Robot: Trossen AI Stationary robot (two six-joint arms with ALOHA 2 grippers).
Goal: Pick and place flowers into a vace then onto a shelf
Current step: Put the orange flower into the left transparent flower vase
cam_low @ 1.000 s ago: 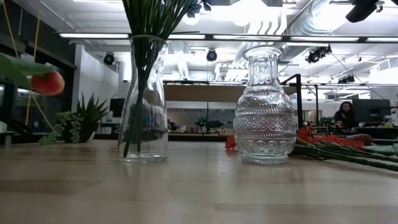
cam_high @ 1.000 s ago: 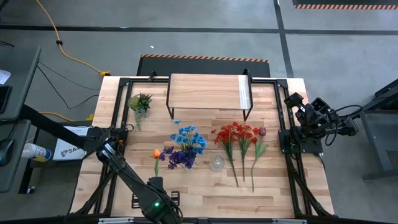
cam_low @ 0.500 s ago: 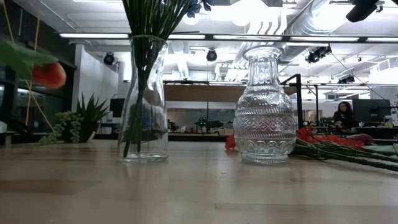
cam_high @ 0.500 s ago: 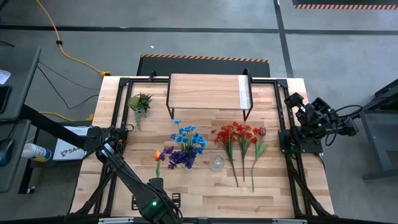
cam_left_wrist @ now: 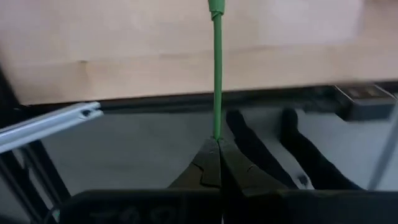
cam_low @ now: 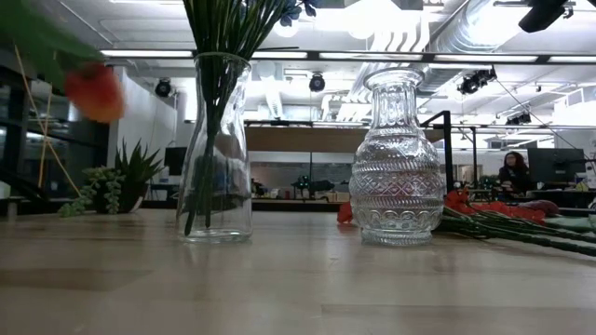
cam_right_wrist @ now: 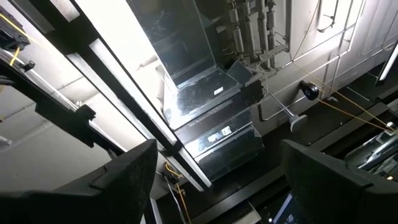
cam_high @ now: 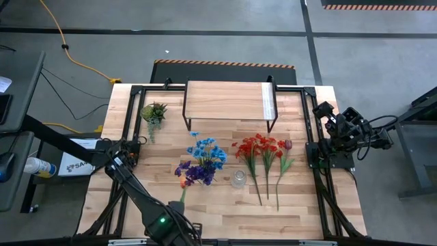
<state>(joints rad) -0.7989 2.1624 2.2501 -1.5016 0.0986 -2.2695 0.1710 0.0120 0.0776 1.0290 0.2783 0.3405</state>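
Orange flower (cam_high: 182,183), stem end pinched in clenched left claw (cam_left_wrist: 217,144) at surface's near edge, bloom beside filled vase (cam_low: 215,149): risk of long stem swinging, missing the crowded neck, or tipping vase; right claw (cam_high: 319,111) released, parked at right

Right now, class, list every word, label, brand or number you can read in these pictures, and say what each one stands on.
"SA": partial dark letters on the white box beside the table's left edge in the high view; the rest is hidden by the left arm.
Pale strip on the shelf: no print can be made out.
Label on the metal duct in the right wrist view: too blurred to read.
Nothing else legible.
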